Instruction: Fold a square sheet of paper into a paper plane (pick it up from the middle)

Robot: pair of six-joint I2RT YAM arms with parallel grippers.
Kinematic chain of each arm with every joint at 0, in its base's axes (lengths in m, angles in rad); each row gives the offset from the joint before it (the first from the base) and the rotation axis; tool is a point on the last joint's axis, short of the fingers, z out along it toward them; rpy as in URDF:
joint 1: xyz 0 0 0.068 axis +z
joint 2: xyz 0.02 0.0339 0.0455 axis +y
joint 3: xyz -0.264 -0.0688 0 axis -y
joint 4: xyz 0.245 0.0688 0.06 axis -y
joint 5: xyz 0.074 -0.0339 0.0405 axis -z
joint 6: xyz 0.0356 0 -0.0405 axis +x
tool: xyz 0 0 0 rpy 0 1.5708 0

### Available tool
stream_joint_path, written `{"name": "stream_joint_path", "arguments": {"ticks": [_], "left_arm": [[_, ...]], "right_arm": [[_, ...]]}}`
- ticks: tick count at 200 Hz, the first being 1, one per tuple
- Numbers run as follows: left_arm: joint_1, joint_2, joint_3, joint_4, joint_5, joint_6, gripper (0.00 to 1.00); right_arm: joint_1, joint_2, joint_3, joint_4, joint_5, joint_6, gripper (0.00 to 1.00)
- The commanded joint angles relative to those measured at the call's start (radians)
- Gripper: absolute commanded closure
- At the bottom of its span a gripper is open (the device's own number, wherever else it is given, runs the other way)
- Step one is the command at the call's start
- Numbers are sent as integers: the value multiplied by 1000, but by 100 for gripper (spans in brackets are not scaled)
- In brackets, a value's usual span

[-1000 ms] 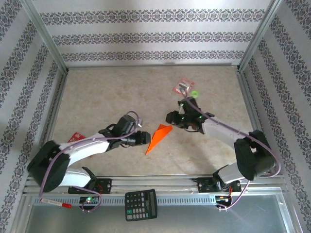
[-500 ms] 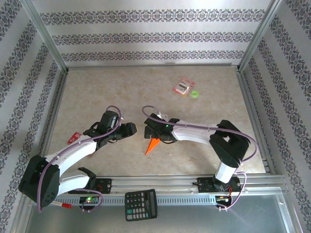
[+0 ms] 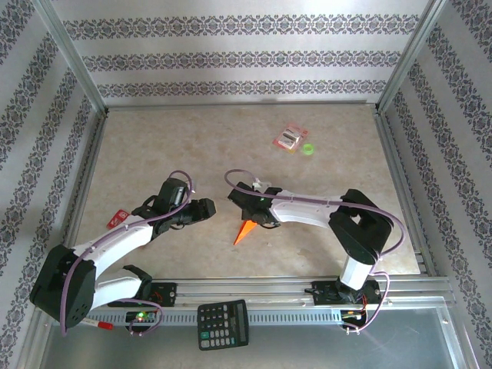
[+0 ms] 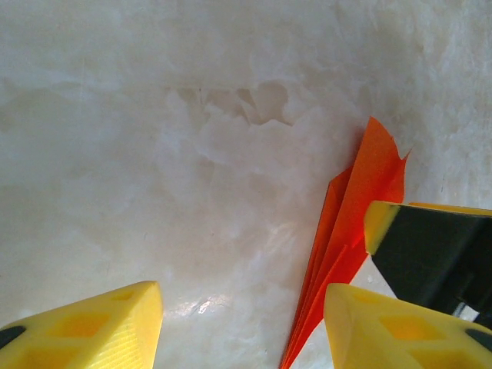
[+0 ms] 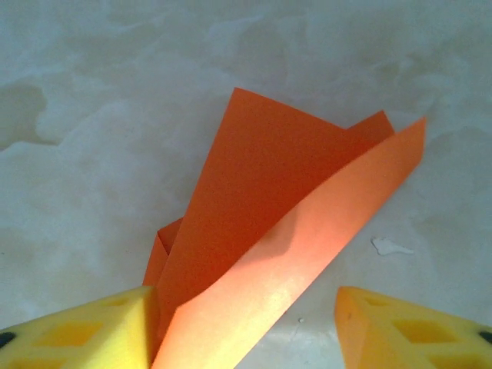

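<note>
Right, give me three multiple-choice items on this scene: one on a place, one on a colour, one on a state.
1. The calculator lies: A) by the far wall; B) on the metal rail at the near edge; C) mid-table.
2. The paper plane is: A) green; B) white; C) orange.
3. The paper plane is: A) a flat square; B) crumpled; C) folded to a point.
B: it sits across the rail. C: orange in all views. C: its tip shows from above.
</note>
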Motion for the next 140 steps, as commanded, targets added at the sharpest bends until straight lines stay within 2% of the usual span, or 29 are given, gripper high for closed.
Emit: {"name": "stream_joint_path", "arguments": {"ticks": [1, 25, 52, 70, 89, 108, 140], "left_arm": [[17, 9, -5, -15, 16, 18, 43], [16, 18, -3, -16, 23, 18, 43], [16, 15, -2, -15, 39, 10, 42], [16, 7, -21, 35, 87, -19, 42], [15, 0, -47, 104, 139, -58, 39], [15, -9, -59, 129, 138, -74, 38], [8, 13, -82, 202, 171, -115, 37]], "right_arm": [[14, -37, -34, -24, 34, 16, 47], [8, -49, -52, -15, 37, 21, 62], [4, -87, -71, -8, 43, 24, 85], [1, -141, -107, 75, 14, -13, 100], [-6, -209, -164, 235, -70, -62, 100], [-18, -262, -223, 405, -173, -65, 100], [-48, -270, -322, 602, -267, -33, 100]]}}
